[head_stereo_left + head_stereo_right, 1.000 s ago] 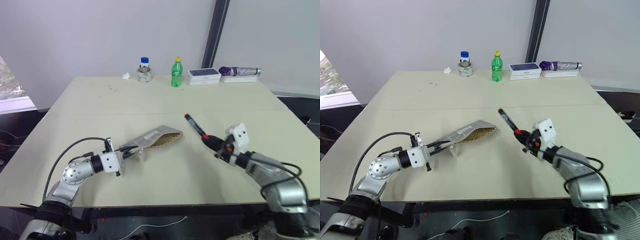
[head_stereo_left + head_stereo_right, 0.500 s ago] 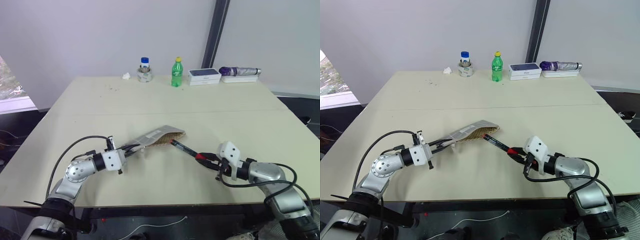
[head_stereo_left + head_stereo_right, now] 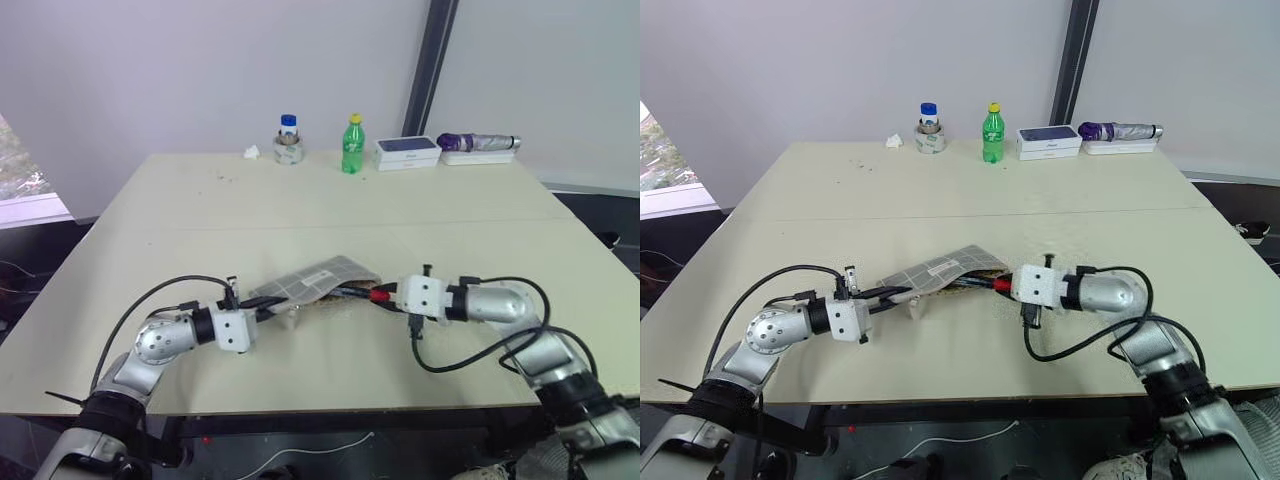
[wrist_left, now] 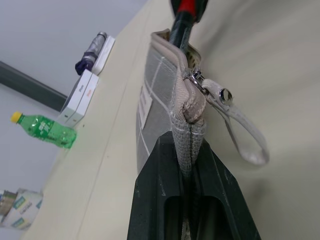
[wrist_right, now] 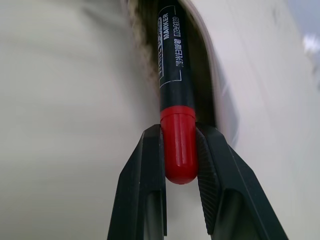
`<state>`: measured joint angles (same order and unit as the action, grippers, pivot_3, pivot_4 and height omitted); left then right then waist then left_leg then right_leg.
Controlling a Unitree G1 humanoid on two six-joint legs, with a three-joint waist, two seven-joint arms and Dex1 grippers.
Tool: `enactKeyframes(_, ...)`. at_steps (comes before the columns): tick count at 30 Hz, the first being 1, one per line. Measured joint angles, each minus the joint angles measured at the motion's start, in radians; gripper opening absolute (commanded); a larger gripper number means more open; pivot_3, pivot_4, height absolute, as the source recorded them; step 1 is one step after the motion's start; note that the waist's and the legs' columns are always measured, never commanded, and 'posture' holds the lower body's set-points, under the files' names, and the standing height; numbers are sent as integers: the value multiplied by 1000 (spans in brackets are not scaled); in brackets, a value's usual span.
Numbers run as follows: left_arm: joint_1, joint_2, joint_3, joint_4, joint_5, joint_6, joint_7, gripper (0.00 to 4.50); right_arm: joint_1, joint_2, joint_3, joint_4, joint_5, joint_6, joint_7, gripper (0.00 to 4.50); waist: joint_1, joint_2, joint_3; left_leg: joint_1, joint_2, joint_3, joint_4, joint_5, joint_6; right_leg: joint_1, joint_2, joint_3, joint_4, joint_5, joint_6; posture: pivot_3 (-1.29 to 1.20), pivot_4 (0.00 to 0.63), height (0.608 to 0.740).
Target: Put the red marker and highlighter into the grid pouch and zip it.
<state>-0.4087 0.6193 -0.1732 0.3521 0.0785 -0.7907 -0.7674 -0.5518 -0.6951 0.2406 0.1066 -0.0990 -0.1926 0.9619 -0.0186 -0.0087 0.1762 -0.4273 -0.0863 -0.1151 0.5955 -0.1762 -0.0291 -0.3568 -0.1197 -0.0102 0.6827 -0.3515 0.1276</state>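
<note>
Leftmost, pinches the seam at one end of the grid pouch (image 4: 150, 105) with the left hand (image 4: 189, 150), both fingers shut tight on the fabric just below the zipper pull (image 4: 200, 82) and its loop strap. Seems to hold that end slightly off the desk (image 3: 200, 200), with the rest of the pouch running toward the middle and its open mouth facing right. Risks losing this thin pinch if the pouch is shoved lengthwise: could let the fabric creep out between the fingers. Could also buckle the pouch and let the mouth sag closed.

Further along, at the mouth, shows the red marker (image 5: 172, 75) with its black barrel partly inside the opening and its red end outside. Could snag here, judging by how narrow the gap looks. May catch the marker's front end on the lining or the zipper edge, which would push the whole pouch leftward instead of feeding the pen in.

Rightmost, clamps the marker's red end with the right hand (image 5: 179, 135), fingers closed on it from both sides and aimed along the barrel into the pouch. Grips only the very tail, so may let the pen swivel if the front end meets resistance. Might also let go too early and leave the red end sticking out across the zipper's path, which would block the zip. Could equally press on too far and run the fingertips into the pouch's edge, dragging it out of the left hand.
</note>
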Motion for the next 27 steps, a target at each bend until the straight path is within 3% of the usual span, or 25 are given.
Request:
enactKeyframes(11,-1,1,-9,0,-3,-24,-11,0,-69,146,99,125,-94,-164,-52,290,0,0,0,0,0,0,0,0,0,0,0,0,0,0,0,0,150,740)
enactKeyframes(12,-1,1,-9,0,-3,-24,-11,0,-70,159,100,139,-95,-170,-56,1381,0,0,0,0,0,0,0,0,0,0,0,0,0,0,0,0,150,740)
enactKeyframes(14,-1,-1,-9,0,-3,-24,-12,0,-80,180,110,155,-96,-195,-62,2248,-1,0,0,0,0,0,0,0,0,0,0,0,0,0,0,0,150,740)
enactKeyframes(18,-1,-2,-9,1,-3,-24,-11,0,-87,177,111,161,-110,-224,-80,4393,2,0,0,0,0,0,0,0,0,0,0,0,0,0,0,0,150,740)
enactKeyframes(27,50,1,-3,-19,-13,-17,11,0,43,51,-62,-158,76,15,-42,4458,2,0,0,0,0,0,0,0,0,0,0,0,0,0,0,0,150,740)
